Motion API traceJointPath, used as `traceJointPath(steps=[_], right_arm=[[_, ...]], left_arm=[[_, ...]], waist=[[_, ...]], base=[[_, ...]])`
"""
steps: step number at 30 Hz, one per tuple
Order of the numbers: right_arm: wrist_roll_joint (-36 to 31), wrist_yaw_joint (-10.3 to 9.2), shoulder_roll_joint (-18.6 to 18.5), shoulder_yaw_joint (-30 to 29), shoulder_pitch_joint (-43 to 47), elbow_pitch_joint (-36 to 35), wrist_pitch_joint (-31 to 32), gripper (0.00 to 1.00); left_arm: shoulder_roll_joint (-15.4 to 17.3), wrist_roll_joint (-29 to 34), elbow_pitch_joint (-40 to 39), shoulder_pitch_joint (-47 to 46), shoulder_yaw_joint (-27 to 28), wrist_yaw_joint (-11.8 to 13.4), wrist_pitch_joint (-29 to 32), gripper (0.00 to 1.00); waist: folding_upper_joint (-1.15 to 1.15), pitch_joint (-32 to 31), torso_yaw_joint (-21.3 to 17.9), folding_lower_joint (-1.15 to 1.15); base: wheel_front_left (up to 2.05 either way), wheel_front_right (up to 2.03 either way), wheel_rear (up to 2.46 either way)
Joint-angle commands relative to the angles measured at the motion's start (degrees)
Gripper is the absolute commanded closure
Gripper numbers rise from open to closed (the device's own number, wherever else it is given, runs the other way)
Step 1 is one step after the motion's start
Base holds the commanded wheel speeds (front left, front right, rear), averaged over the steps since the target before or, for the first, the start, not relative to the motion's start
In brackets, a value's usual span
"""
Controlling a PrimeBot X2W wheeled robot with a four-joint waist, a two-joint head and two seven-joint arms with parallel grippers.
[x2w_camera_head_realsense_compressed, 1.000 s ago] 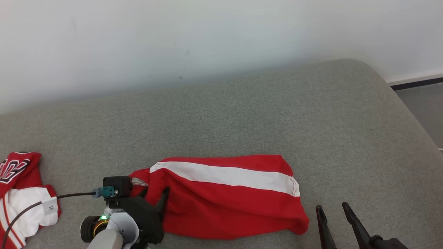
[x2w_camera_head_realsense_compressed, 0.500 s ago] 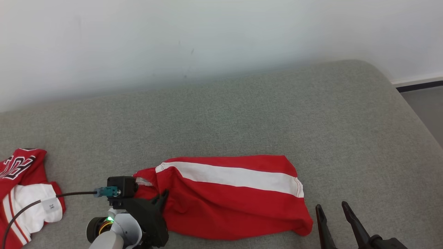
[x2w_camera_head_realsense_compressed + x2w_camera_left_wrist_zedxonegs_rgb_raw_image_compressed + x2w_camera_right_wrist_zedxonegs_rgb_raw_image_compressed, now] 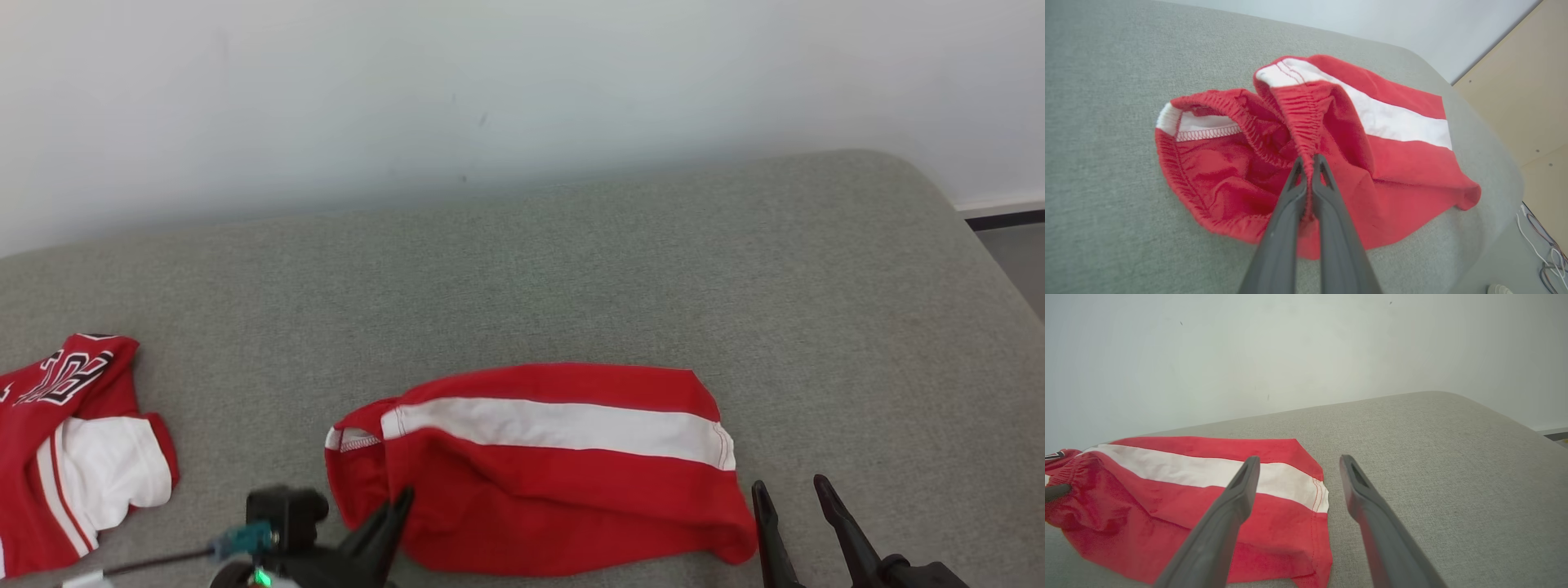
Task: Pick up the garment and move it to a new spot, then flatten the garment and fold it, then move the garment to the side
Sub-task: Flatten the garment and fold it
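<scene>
Heads up: your left claw (image 3: 1309, 160) has just gone from wide apart to pressed together. It's now pinching the gathered elastic waistband (image 3: 1303, 110) of the red knit shorts with a white side stripe (image 3: 563, 490). That end of the shorts has humped up and rolled open, while the rest lies flat on the grey fabric cushion (image 3: 571, 278). I'd say the grip is made and the lift to a new spot can start.

Your right claw (image 3: 790, 490) hovers spread and empty just off the shorts' hem corner, same as before.

Hard to read: how many layers of waistband sit in the pinch. Both claws are also cut off at the head view's bottom edge.

Well past the shorts' waistband end, a crumpled red-and-white jersey with black lettering (image 3: 73, 433) runs off frame. Beyond the shorts there's a pale wall (image 3: 490, 82).
</scene>
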Motion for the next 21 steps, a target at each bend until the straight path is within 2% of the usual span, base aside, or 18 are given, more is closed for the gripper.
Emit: traceJointPath(steps=[1, 7, 15, 16, 17, 18, 19, 21], right_arm=[[0.1, -0.13, 0.0, 0.0, 0.3, -0.1, -0.1, 0.00], [0.0, -0.13, 0.0, -0.2, 0.0, 0.1, -0.3, 0.00], [-0.2, -0.13, 0.0, 0.3, -0.1, 0.2, 0.4, 0.00], [-0.2, -0.13, 0.0, 0.4, -0.1, 0.2, 0.5, 0.00], [-0.2, -0.13, 0.0, 0.4, -0.1, 0.3, 0.6, 0.00], [-0.1, -0.13, 0.0, 0.4, 0.0, 0.3, 0.6, 0.00], [-0.1, -0.13, 0.0, 0.3, 0.2, 0.3, 0.6, 0.00], [-0.1, -0.13, 0.0, 0.2, 0.5, 0.4, 0.7, 0.00]], left_arm=[[1.1, 0.6, -1.6, 2.7, -0.6, 0.0, -0.9, 1.00], [2.6, 1.9, -4.1, 9.2, -2.6, 0.0, -2.1, 1.00], [3.2, 2.8, 0.7, 10.3, -2.9, 2.1, -2.0, 1.00], [3.0, 2.6, 1.1, 10.3, -2.6, 2.4, -2.4, 0.91], [2.7, 2.2, 1.5, 10.4, -2.5, 2.4, -2.6, 0.58], [2.5, 2.0, 1.9, 10.5, -2.3, 2.6, -3.1, 0.03], [2.4, 1.9, 2.0, 10.4, -2.0, 2.8, -3.6, 0.00], [2.0, 1.9, 2.2, 10.4, -1.7, 2.9, -4.7, 0.00]], waist=[[0.00, 0.2, 0.5, 0.00], [0.00, 0.5, 2.1, 0.00], [0.00, -0.4, 2.9, 0.00], [0.00, -0.6, 2.9, 0.00], [0.00, -0.7, 2.9, 0.00], [0.00, -0.8, 2.9, 0.00], [0.00, -1.0, 2.9, 0.00], [0.00, -1.3, 3.0, 0.00]], base=[[0.00, 0.00, 0.00], [0.00, 0.00, 0.00], [0.00, 0.00, 0.00], [0.00, 0.00, 0.00], [0.00, 0.00, 0.00], [0.00, 0.00, 0.00], [0.00, 0.00, 0.00], [0.00, 0.00, 0.00]])
